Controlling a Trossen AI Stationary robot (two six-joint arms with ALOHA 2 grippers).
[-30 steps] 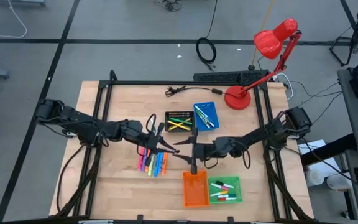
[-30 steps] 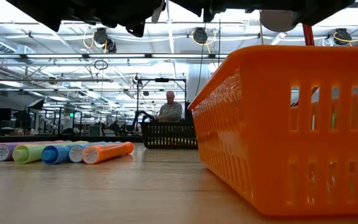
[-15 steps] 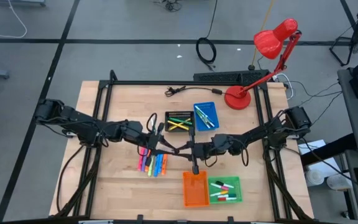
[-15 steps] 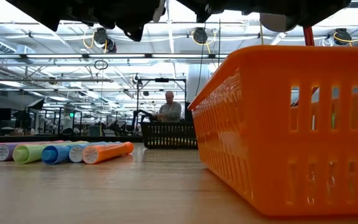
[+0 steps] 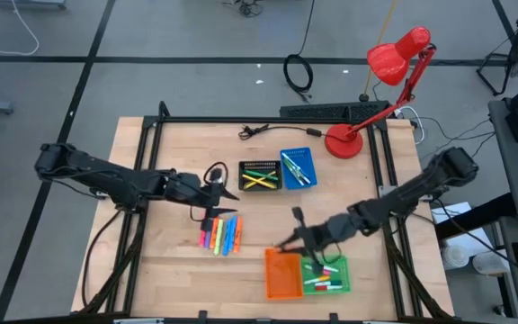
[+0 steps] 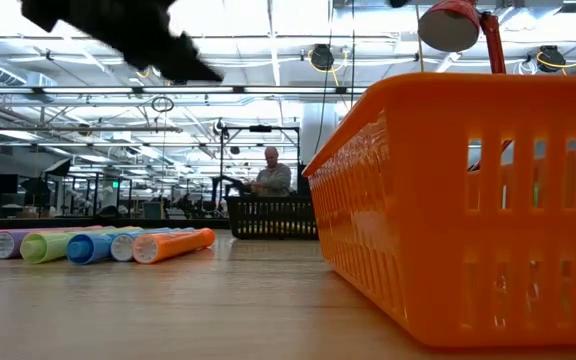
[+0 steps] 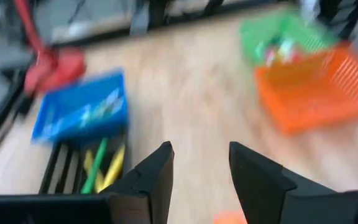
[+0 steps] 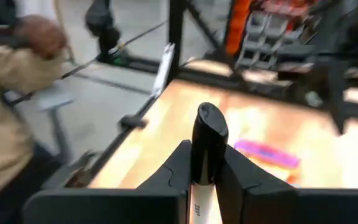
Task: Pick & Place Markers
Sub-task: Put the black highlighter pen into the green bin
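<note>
Black-capped marker [image 8: 208,140] sits clamped in the right gripper [image 5: 288,241] beside the orange tray [image 5: 283,274]. Left gripper [image 5: 227,202], fingers apart, hovers above the loose markers [image 5: 220,236].

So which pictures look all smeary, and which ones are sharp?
The left wrist view is smeary: the blue tray and orange basket look streaked, though the left gripper itself is crisp. The right wrist view blurs the table, while the right gripper and its marker stay clear. The high view is sharp. The low view is sharp too, apart from a dark blurred arm at the top.
</note>
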